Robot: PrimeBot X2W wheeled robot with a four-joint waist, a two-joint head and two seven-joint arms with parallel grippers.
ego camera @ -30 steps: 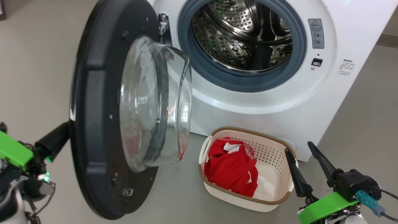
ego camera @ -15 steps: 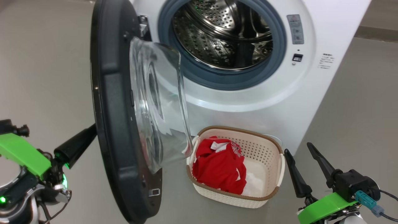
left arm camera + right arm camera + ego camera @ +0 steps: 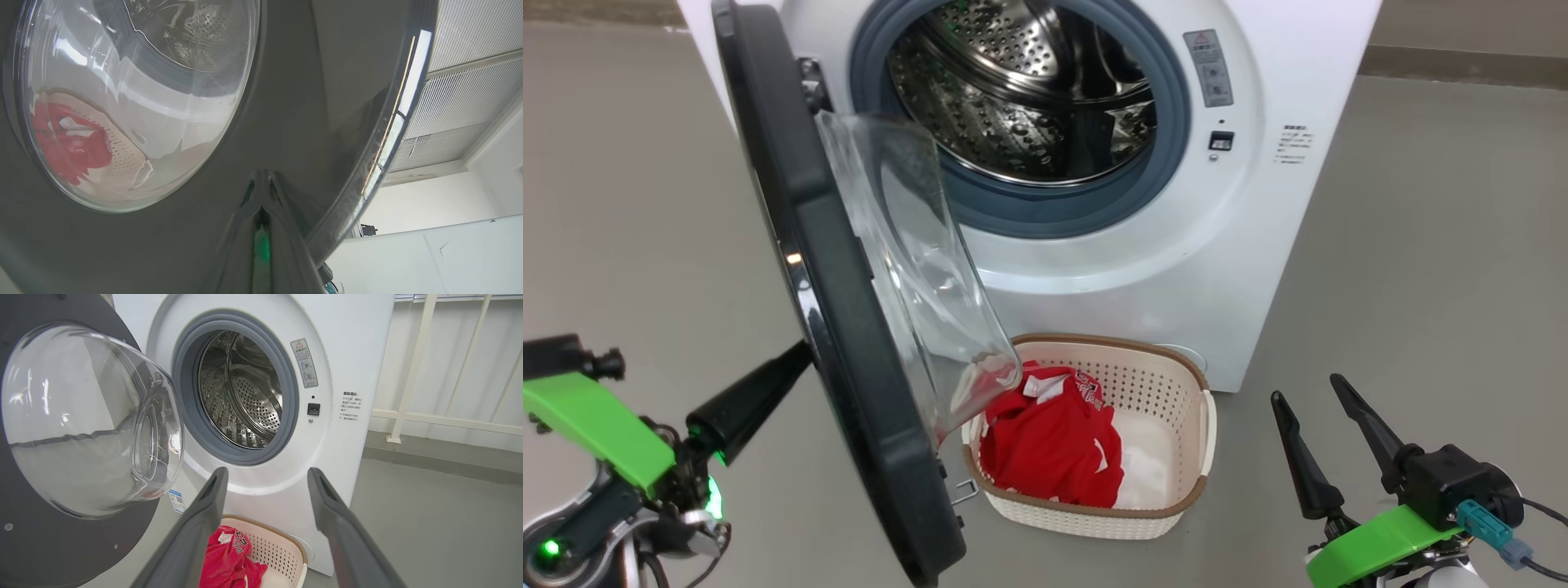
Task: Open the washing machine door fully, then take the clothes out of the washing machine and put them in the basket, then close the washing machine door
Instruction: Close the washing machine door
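Our left gripper (image 3: 792, 359), fingers pressed together, rests against the half-open glossy black round door (image 3: 837, 310), tips hidden behind its rim. Our right gripper (image 3: 1307, 390) stands spread. Red clothes (image 3: 1045, 445) lie left in the cream perforated basket (image 3: 1176, 498).

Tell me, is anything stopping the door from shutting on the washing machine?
Nothing visible does. The grey gasket of the washing machine is bare; the clothes lie in the basket on the floor, and the washing machine door looks likely to swing past above it.

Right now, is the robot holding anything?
Nothing. The shut left tool touches the outer face of the washing machine door; the right tool is open and empty.
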